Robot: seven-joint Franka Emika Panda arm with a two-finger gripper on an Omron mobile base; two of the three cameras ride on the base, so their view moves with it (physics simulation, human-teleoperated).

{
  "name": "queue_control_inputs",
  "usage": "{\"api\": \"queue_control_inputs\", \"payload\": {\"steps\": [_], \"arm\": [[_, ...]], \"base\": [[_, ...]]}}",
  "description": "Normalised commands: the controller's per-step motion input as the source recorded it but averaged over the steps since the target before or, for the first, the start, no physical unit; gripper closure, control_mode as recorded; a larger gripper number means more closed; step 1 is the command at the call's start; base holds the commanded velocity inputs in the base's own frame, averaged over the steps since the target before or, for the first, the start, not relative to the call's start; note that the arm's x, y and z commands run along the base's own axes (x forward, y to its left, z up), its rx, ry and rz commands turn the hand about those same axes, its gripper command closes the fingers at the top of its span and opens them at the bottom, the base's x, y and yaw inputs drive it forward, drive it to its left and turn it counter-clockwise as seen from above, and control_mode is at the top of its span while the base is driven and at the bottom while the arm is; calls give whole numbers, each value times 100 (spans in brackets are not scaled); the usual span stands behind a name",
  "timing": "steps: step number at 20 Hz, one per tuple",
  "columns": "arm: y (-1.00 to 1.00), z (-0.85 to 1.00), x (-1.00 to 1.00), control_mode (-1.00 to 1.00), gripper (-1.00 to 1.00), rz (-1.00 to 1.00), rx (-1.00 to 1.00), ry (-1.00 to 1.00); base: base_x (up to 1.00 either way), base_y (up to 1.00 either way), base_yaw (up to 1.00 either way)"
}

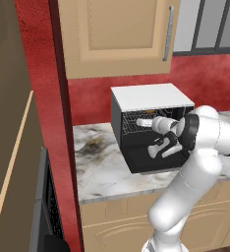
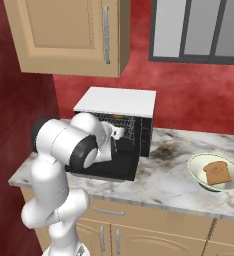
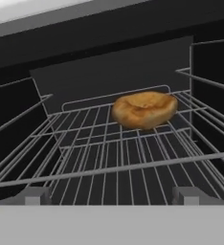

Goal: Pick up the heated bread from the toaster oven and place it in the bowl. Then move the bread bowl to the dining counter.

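The toaster oven (image 1: pixel 151 96) (image 2: pixel 116 101), black with a white top, stands on the marble worktop with its door dropped open. On its wire rack (image 3: pixel 109 158) lies the heated bread (image 3: pixel 145 109) (image 1: pixel 145 112), a rounded golden-brown piece toward the back right. My gripper (image 3: pixel 111 196) (image 1: pixel 144 122) (image 2: pixel 118 132) reaches into the oven mouth, open, its fingertips (image 3: pixel 35 195) wide apart and short of the bread, with nothing between them. The pale bowl (image 2: pixel 196 172) sits on the worktop to the oven's right and holds a square toast slice (image 2: pixel 218 173). The dining counter is out of view.
The oven's open door (image 2: pixel 106 170) lies flat under my forearm. Side rails (image 3: pixel 205 76) and dark walls close in around the rack. A tan wall cabinet (image 1: pixel 117 34) hangs above. A brown stain (image 2: pixel 165 150) marks the marble worktop (image 1: pixel 100 167) between oven and bowl.
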Motion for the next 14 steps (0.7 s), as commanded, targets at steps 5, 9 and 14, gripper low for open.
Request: {"api": "queue_control_inputs", "payload": {"steps": [5, 9, 14], "arm": [[0, 0, 12, -100, -100, 0, 4, -1], [0, -1, 17, -100, -100, 0, 4, 0], [0, -14, 14, -100, -100, 0, 4, 0]], "base": [[0, 0, 0], [0, 0, 0], [0, 0, 0]]}}
